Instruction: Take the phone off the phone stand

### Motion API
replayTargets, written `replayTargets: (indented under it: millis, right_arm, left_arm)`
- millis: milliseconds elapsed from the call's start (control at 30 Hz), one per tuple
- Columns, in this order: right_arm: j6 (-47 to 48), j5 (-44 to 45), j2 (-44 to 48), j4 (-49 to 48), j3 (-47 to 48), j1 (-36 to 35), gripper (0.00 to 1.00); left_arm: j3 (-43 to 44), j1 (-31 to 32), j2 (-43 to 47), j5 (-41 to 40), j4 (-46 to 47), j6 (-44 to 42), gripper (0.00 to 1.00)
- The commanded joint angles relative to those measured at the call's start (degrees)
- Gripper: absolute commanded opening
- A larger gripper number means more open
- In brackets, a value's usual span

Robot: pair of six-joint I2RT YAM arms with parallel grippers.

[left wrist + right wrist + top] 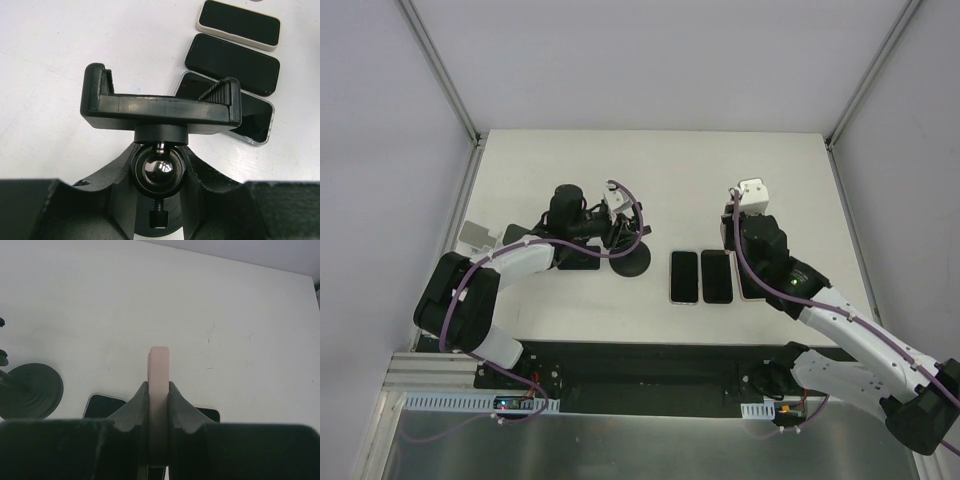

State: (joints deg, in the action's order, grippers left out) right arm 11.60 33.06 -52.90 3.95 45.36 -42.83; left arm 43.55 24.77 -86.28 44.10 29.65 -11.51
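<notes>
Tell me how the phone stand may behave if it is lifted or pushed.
The phone stand looks like rigid plastic, so it is probably stiff. Its wide round base should resist tipping, though the empty clamp sits high. The clamp may swivel on its ball joint if pushed.

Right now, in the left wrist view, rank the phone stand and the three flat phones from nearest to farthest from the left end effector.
1. phone stand, touching: the left end effector grips it below the clamp.
2. clear-cased phone, just behind the clamp, on the right.
3. black phone, middle of the row.
4. cream-cased phone, far end of the row.
</notes>
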Motion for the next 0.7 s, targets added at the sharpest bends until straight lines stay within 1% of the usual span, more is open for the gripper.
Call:
replayTargets:
  millis: [0, 100, 167, 200, 300, 333, 400, 433, 467, 533, 567, 600, 633, 667]
  right_arm:
    - [2.03, -0.8, 3.42, -4.21, 0.6, 0.29, 0.01]
    - [2.55, -0.8, 3.77, -2.71, 0.6, 0.29, 0.01]
    - [2.9, -0.89, 3.77, -2.54, 1.04, 0.29, 0.01]
    - [3.08, -1.06, 3.69, -2.36, 1.3, 0.29, 0.01]
    - [3.35, -0.98, 3.25, -1.84, 2.71, 0.29, 0.01]
    - [3.35, -0.98, 3.07, -1.66, 3.5, 0.38, 0.01]
    - [2.74, -0.72, 2.63, -1.05, 4.46, 0.38, 0.01]
    - [2.21, -0.54, 2.28, -0.7, 5.6, 0.38, 0.01]
    - [1.51, 0.16, 2.11, 0.61, 6.48, 0.38, 0.01]
    - [-2.44, 1.82, 1.23, 2.64, 8.06, 0.46, 0.01]
    - [-4.19, 3.05, 0.88, 5.17, 10.16, 0.47, 0.01]
    - [-6.39, 3.5, 0.53, 6.5, 11.14, 0.47, 0.01]
    - [-10.32, 3.76, -0.09, 7.91, 12.19, 0.47, 0.01]
    - [-12.28, 3.68, -0.44, 10.36, 13.16, 0.47, 0.01]
  left_arm:
    - [3.12, -0.78, 0.85, 5.74, -4.94, -6.32, 0.24]
    - [3.47, -0.78, 2.08, 4.95, -7.67, -7.39, 0.44]
    - [3.73, -0.87, 3.39, 3.9, -8.55, -7.21, 0.51]
    - [3.74, -0.78, 3.92, 3.28, -8.64, -6.69, 0.58]
    - [3.65, -0.78, 7.08, 0.12, -9.17, -5.46, 0.68]
    - [3.39, -0.78, 8.05, -1.02, -9.17, -5.02, 0.74]
    - [3.03, -0.69, 11.82, -4.44, -9.08, -4.23, 0.8]
    - [2.6, -0.61, 13.32, -6.11, -9.0, -3.79, 0.85]
    - [2.24, -0.08, 16.38, -9.69, -8.82, -3.26, 0.86]
    - [1.37, 0.88, 19.64, -13.75, -8.38, -2.65, 0.89]
    - [1.1, 2.98, 22.62, -16.47, -8.29, -2.82, 0.91]
    - [0.84, 4.3, 23.95, -21.55, -7.86, -3.17, 0.94]
    - [0.31, 6.06, 25.1, -24.82, -7.5, -3.52, 0.96]
    - [0.22, 7.73, 26.67, -27.2, -7.15, -4.3, 0.99]
